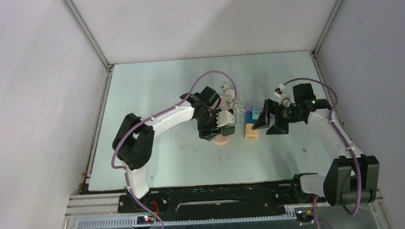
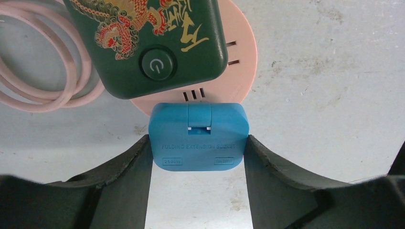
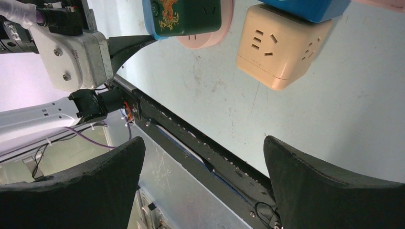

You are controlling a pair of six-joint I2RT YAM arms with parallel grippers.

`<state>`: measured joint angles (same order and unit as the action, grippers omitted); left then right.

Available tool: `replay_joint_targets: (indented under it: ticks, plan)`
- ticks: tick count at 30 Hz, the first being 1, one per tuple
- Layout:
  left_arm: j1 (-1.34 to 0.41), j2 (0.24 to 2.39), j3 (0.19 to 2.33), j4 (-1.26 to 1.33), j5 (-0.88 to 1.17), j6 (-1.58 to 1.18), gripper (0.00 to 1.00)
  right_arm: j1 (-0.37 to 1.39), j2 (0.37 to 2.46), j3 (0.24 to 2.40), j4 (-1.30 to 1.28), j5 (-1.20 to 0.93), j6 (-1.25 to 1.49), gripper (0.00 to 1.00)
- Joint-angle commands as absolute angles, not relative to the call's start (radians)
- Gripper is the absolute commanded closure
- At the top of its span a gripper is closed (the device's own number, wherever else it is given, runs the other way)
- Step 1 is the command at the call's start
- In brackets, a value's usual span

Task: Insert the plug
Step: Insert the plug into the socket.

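Observation:
The blue plug point(image 2: 198, 137), a flat block marked as a folding extension socket, sits between the fingers point(image 2: 129, 171) of my left gripper point(image 2: 198, 153), which is shut on its two sides. It lies against the near edge of a round pink socket point(image 2: 243, 62), just below three slots; its prongs are hidden. A dark green block point(image 2: 148, 43) with a dragon print and a power button covers most of the pink socket. In the top view my left gripper point(image 1: 223, 125) is over the pink socket point(image 1: 221, 140). My right gripper point(image 3: 204, 157) is open and holds nothing.
A beige cube socket point(image 1: 251, 131) stands right of the pink one, with another blue block point(image 1: 253, 113) behind it, just in front of my right gripper point(image 1: 264, 118). A pink cable point(image 2: 43, 81) coils beside the socket. White cable pieces point(image 1: 230, 98) lie further back.

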<state>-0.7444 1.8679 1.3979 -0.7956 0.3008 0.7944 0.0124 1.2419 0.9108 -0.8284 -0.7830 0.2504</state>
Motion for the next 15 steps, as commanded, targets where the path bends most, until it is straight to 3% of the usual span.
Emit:
replay_joint_targets:
  ticks: [1, 15]
  plan:
    - [-0.743, 1.879, 1.458, -0.812, 0.307, 0.777, 1.0, 0.008, 1.242, 0.904, -0.8, -0.804, 0.239, 0.04]
    - [-0.749, 1.899, 1.474, -0.793, 0.33, 0.761, 1.0, -0.031, 1.234, 0.904, -0.798, -0.815, 0.247, 0.03]
